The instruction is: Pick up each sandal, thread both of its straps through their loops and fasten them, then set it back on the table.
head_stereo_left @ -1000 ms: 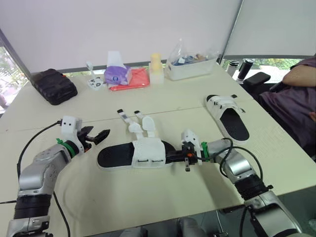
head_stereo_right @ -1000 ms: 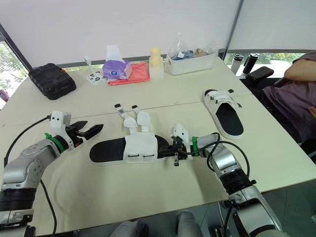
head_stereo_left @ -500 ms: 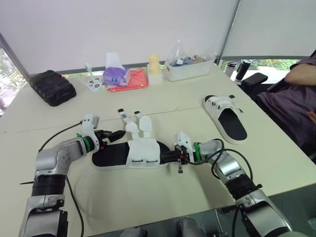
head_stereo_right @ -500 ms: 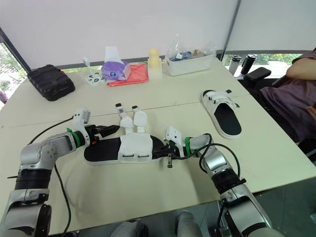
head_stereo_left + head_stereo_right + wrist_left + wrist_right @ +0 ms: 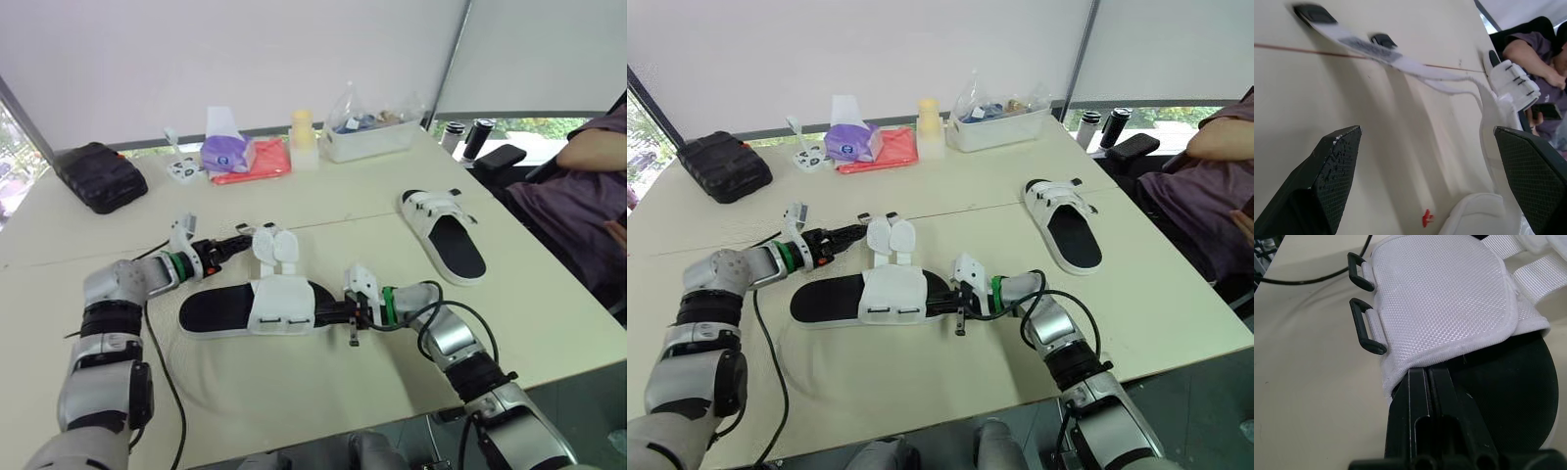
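Sandal (image 5: 257, 309) lies flat near the middle of the table (image 5: 294, 401), its two straps (image 5: 275, 245) unfastened and spread toward the far side, both loops (image 5: 1364, 326) bare. The right gripper (image 5: 1426, 374) rests on the black sole at the edge of the white upper, fingers pressed together (whether they pinch the fabric cannot be told). The left gripper (image 5: 231, 245) sits low just beside the strap ends, fingers spread wide, holding nothing. A second sandal (image 5: 447, 233) lies well apart to the right, near a person's arm (image 5: 588, 152)

Near sandal (image 5: 1449, 298), person (image 5: 578, 196) cut off at edges; bin (image 5: 372, 147) contents too small.
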You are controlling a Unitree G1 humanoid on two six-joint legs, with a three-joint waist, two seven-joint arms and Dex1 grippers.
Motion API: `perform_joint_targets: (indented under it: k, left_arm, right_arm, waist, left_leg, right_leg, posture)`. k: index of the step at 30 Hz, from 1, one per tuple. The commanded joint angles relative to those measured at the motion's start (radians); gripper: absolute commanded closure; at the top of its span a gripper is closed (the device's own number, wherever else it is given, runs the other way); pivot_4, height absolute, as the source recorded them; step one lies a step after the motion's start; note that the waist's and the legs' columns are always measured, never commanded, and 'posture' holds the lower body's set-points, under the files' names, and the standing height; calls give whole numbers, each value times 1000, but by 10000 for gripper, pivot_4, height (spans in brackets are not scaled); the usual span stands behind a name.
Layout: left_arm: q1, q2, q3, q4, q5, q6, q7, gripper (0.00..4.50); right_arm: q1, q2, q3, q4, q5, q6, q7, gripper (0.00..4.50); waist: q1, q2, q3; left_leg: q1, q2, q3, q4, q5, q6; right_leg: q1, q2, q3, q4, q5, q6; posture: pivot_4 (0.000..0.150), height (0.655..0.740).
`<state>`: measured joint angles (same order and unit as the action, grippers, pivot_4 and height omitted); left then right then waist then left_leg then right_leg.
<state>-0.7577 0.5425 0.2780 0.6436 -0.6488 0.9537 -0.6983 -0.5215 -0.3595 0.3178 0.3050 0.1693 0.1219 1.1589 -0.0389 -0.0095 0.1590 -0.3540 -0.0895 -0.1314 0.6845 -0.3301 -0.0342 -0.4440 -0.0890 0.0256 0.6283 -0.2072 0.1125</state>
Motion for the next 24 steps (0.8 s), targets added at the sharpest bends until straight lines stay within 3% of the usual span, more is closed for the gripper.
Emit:
perform_joint_targets:
  k: [1, 7, 13, 17, 24]
  left_arm:
    - [48, 28, 59, -82, -41, 32, -31, 0]
    - [110, -29, 137, -260, -156, 138, -5, 0]
    - [116, -108, 95, -291, -147, 163, 37, 0]
    - [82, -143, 69, -184, -95, 90, 55, 0]
    - [-131, -193, 152, 238, -46, -190, 53, 0]
  right_arm:
    - [26, 2, 35, 10, -41, 10, -6, 44724]
    - [26, 7, 43, 23, -44, 3, -4, 44724]
    - [26, 16, 49, 36, -54, -10, -4, 44724]
    - [27, 20, 48, 43, -57, -16, -10, 44724]
    - [36, 25, 48, 40, -63, -21, -19, 44724]
  waist:
    - [-2, 0, 0]
    - [0, -1, 0]
    - [-3, -1, -1]
    - [-5, -1, -1]
    - [-4, -1, -1]
  left_leg:
    - [0, 0, 0, 0, 0, 0]
    - [0, 0, -1, 0, 0, 0]
    - [1, 0, -1, -1, 0, 0]
    - [1, 0, -1, -1, 0, 0]
    - [1, 0, -1, -1, 1, -1]
  right_leg:
    - [0, 0, 0, 0, 0, 0]
    - [0, 0, 0, 0, 0, 0]
    - [1, 0, 0, 0, 0, 0]
    - [1, 1, 0, 0, 0, 0]
    - [1, 1, -1, 0, 0, 0]
  posture:
    - [1500, 7400]
    - [1500, 7400]
    - [1500, 7400]
    - [1500, 7400]
    - [1500, 7400]
